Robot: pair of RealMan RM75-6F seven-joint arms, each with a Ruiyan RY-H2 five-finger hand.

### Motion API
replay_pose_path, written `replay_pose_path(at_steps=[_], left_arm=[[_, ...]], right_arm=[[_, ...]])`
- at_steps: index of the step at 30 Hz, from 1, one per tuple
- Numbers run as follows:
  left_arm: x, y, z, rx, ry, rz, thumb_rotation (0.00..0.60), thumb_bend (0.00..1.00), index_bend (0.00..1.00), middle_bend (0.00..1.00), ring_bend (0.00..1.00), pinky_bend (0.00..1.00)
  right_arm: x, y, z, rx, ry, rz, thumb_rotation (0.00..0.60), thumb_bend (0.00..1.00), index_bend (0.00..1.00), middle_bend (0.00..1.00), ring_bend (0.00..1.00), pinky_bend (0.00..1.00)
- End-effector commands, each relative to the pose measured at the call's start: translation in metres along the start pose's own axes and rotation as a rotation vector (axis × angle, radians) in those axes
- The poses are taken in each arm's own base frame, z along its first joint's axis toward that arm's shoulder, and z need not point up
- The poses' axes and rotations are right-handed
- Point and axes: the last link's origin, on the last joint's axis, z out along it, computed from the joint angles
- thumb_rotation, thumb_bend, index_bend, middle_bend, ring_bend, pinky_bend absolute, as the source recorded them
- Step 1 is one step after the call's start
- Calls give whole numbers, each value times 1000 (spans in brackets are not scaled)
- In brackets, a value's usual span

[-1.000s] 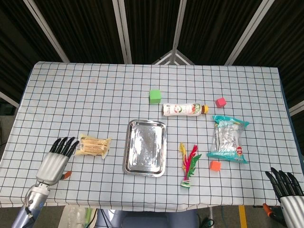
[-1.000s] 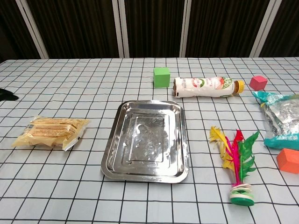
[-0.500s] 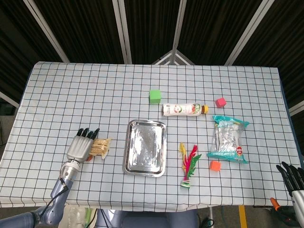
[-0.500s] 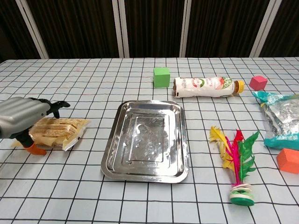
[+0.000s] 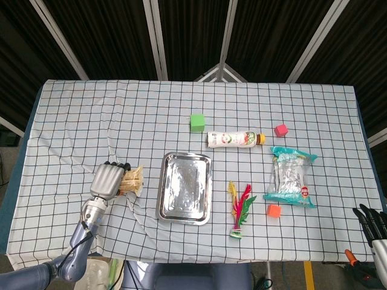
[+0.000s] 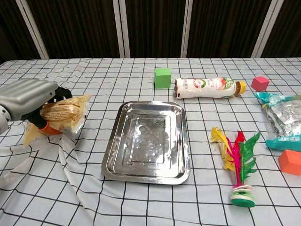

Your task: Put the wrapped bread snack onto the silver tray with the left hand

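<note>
The wrapped bread snack (image 6: 63,112) is a clear packet of yellow slices, left of the silver tray (image 6: 147,140). My left hand (image 6: 27,101) grips the snack from above and has it tilted off the table, with the cloth bunched up under it. In the head view the left hand (image 5: 107,179) covers most of the bread snack (image 5: 133,178), which sits just left of the silver tray (image 5: 185,194). My right hand (image 5: 374,224) shows only in part at the bottom right corner, its dark fingers at the table's edge.
A green cube (image 5: 197,122), a lying bottle (image 5: 235,139) and a pink cube (image 5: 280,130) sit beyond the tray. To its right lie a feather shuttlecock (image 5: 238,208), an orange cube (image 5: 274,210) and a teal snack bag (image 5: 291,176). Cloth wrinkles (image 6: 70,165) spread near the left hand.
My left hand moved right over the snack, closed on it and raised it, dragging the tablecloth into folds. The right hand shifted slightly up and toward the right edge.
</note>
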Motion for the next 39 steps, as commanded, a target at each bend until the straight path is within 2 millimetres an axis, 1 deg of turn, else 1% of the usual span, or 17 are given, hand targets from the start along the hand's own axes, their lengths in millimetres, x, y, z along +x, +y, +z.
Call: replay_pose_path(at_steps=[1,4,6,11,14,16,18,23,25,27,29,30,32,33,34,37,39], left_arm=[[24,-2,-17,-36,35,-56,600,413,386,573,493,479],[39,2,-20,-58,63,-86,600,405,386,571,493,479],[48,9,-18,-79,70,-117,600,403,383,569,493,479],[74,33,-12,-137,96,-184,600,398,380,564,491,473],[82,49,-2,-165,141,-153,600,389,378,557,487,467],[79,61,7,-180,131,-139,600,386,381,554,487,467],[72,77,22,-195,98,-124,600,384,387,553,487,467],[45,122,62,-225,27,-62,600,381,389,549,487,467],[30,135,70,-238,-5,-31,600,358,370,533,477,452],[17,144,74,-248,-30,-6,600,315,320,496,442,408],[4,152,77,-268,-59,9,600,267,250,432,377,351],[-2,157,79,-277,-66,11,600,234,198,382,322,312],[-12,164,82,-297,-74,-2,600,161,64,241,174,222],[-16,166,83,-304,-80,-14,600,139,32,192,124,197],[-21,167,82,-311,-97,-26,600,113,3,121,59,160],[-24,168,81,-342,-109,-45,600,77,0,19,0,97],[-14,165,76,-365,-72,-74,600,74,0,6,0,93]], right_arm=[[0,0,0,0,-3,2,600,306,0,0,0,0],[0,0,0,1,-2,5,600,306,0,0,0,0],[1,0,1,-1,-2,10,600,306,0,0,0,0],[2,3,5,-4,-6,24,600,306,0,0,0,0],[2,5,6,-9,-14,32,600,306,0,0,0,0],[2,7,7,-14,-18,36,600,306,0,0,0,0],[2,8,9,-16,-21,39,600,306,0,0,0,0],[1,11,16,-28,-31,38,600,306,0,0,0,0],[2,14,19,-40,-30,42,600,306,0,0,0,0],[3,17,20,-49,-29,44,600,306,0,0,0,0],[4,19,21,-58,-28,46,600,306,0,0,0,0],[4,20,21,-63,-29,47,600,306,0,0,0,0],[4,21,21,-67,-31,47,600,307,0,0,0,0],[3,21,21,-68,-32,46,600,306,0,0,0,0],[3,21,21,-68,-32,44,600,306,0,0,0,0],[1,20,21,-67,-38,35,600,306,0,0,0,0],[-1,19,20,-68,-41,29,600,306,0,0,0,0]])
